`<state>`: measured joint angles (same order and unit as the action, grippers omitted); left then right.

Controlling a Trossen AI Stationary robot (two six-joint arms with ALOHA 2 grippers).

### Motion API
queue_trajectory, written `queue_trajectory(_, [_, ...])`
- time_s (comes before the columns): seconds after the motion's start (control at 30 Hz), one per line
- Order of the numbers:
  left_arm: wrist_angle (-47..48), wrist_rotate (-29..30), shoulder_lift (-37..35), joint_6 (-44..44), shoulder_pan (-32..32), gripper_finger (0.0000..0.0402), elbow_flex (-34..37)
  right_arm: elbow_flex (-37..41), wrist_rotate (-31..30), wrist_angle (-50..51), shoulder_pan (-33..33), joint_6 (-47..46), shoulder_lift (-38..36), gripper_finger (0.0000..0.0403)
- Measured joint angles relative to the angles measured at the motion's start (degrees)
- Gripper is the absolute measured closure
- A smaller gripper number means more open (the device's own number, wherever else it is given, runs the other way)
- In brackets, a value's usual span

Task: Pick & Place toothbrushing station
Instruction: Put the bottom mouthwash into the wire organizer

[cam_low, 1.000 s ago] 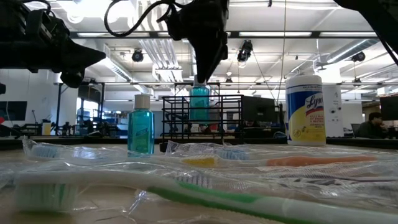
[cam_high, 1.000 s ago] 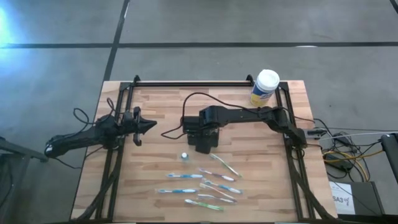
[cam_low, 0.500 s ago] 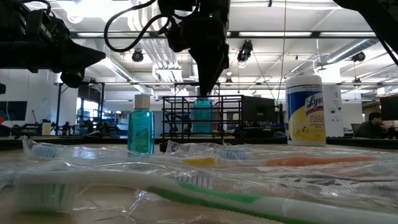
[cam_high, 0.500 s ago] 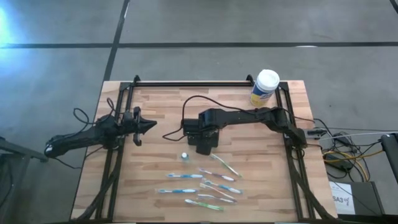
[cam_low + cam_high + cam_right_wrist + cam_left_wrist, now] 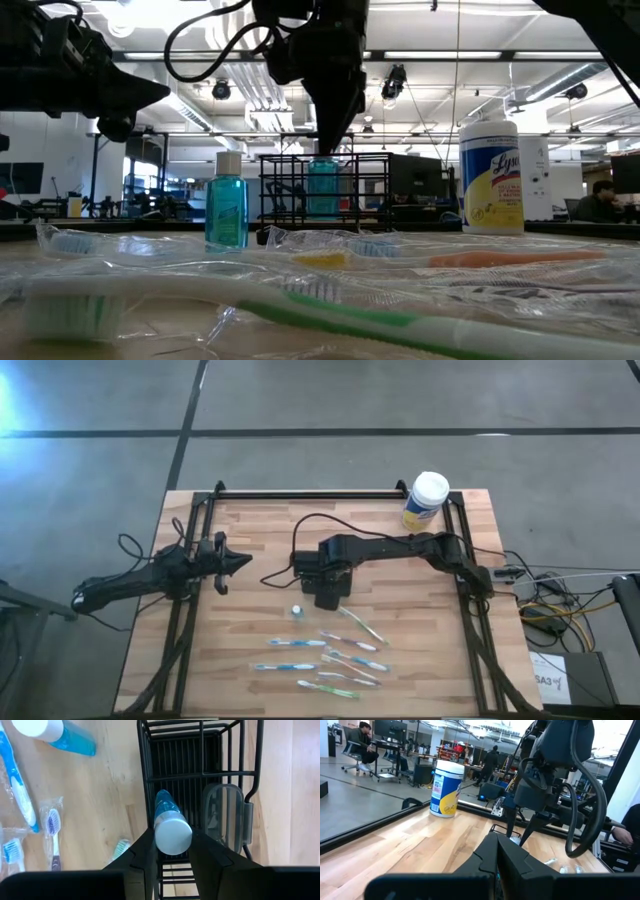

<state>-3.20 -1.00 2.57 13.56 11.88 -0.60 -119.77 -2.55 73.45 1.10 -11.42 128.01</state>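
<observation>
The black wire holder [image 5: 201,772] stands mid-table, seen in the low view as a rack [image 5: 285,190]. My right gripper [image 5: 172,845] is above it, shut on a small blue bottle [image 5: 322,186] with a white cap. A second blue bottle [image 5: 227,205] stands upright on the table [image 5: 297,610] near the holder. Several wrapped toothbrushes [image 5: 335,658] lie flat nearer the front edge. My left gripper [image 5: 245,563] waits shut and level over the table's left side, holding nothing. My right gripper pinches the bottle by its white cap [image 5: 173,836] between its two fingers [image 5: 143,854]. The fingers come from above and point down. The bottle hangs upright below them, its blue body [image 5: 165,806] inside the holder's wires; whether its base rests on the holder's floor cannot be told.
A large yellow canister [image 5: 426,500] with a white lid stands at the far right corner. A clear plastic piece [image 5: 223,817] sits inside the holder beside the bottle. Cables run over the table behind my right arm. Bare wood lies between the two arms.
My right gripper has gone down with the blue bottle. The bottle, which hung with its body at the holder's top edge, now hangs lower, inside the wires. It has stayed upright.
</observation>
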Motion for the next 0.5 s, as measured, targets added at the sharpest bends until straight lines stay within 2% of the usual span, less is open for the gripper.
queue_trajectory(0.5, [0.3,0.0,0.0,-0.1,0.0,0.0394,0.0,-1.6,-2.5,-1.1,-0.1,4.9,0.3,0.0314])
